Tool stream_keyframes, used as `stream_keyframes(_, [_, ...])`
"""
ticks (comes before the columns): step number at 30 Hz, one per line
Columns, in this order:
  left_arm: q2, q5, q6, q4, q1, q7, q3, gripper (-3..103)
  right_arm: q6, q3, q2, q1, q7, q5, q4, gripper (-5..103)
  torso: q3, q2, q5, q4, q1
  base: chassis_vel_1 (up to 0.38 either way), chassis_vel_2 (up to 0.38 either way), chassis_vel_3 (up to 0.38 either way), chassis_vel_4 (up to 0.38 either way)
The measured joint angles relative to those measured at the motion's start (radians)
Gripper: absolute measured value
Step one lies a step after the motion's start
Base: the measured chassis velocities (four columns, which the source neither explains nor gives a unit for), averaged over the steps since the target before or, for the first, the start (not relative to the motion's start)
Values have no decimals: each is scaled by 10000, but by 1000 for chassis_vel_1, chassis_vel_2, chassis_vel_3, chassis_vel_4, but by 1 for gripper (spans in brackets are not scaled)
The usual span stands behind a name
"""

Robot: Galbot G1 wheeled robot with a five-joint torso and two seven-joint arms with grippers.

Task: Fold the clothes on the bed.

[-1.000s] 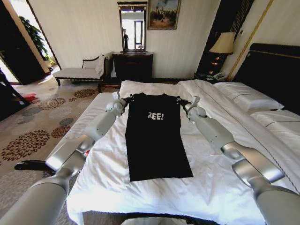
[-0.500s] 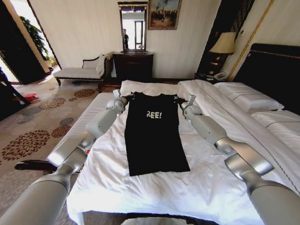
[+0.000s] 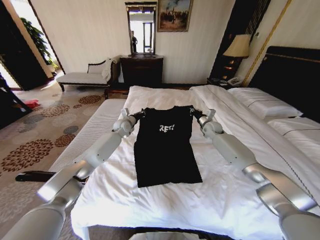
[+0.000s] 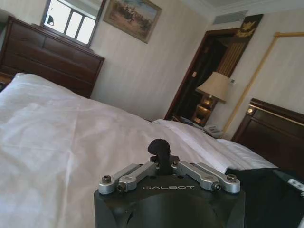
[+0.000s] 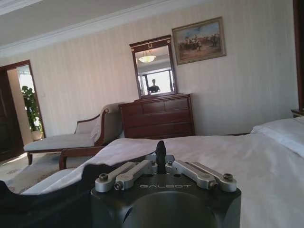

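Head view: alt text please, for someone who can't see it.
A black T-shirt lies on a white bed, its far edge lifted by both grippers: the left gripper at one top corner, the right gripper at the other, each pinched shut on the fabric. A chaise and dresser stand beyond.

A wide bed (image 3: 230,200) with white sheets takes up most of the head view. A dark wooden headboard (image 3: 292,75) stands along its right edge. A black T-shirt (image 3: 166,147) lies with only its hem end on the sheet near the middle, closer to the left edge than to the headboard. Its hem points toward the near edge and its collar toward the far edge; pale lettering crosses the chest. Two white pillows (image 3: 265,102) rest against the headboard, one nearer the far corner, one nearer the near edge. A folded white duvet (image 3: 220,100) runs along the bed between the T-shirt and the pillows.
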Motion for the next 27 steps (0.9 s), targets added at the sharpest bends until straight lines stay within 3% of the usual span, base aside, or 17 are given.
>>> stream_keyframes(4, [509, 100, -23, -1370, 960, -154, -71, 3, 75, 588, -296, -1255, 41, -346, 1108, 2, -1, 0, 2, -6, -3, 0, 0, 0, 0])
stream_keyframes(15, [1597, 385, -79, -3066, 3067, -371, -936, 3, 171, 2296, -930, -3498, 117, -665, 2741, 2, 0, 1, 0, -1, -3, 0, 0, 0, 0])
stream_keyframes(22, [1785, 562, -139, -3677, 3586, -535, -1055, 3, 379, 2976, -1114, -4965, 81, -1024, 3575, 2, 0, 0, 2, -12, 1, 0, 0, 0, 0])
stream_keyframes(27, [2012, 911, -193, -4326, 4515, -668, -1371, 3, 596, 3397, -989, -5836, 87, -1354, 3936, 2, 0, 0, 2, -2, 0, 0, 0, 0, 0])
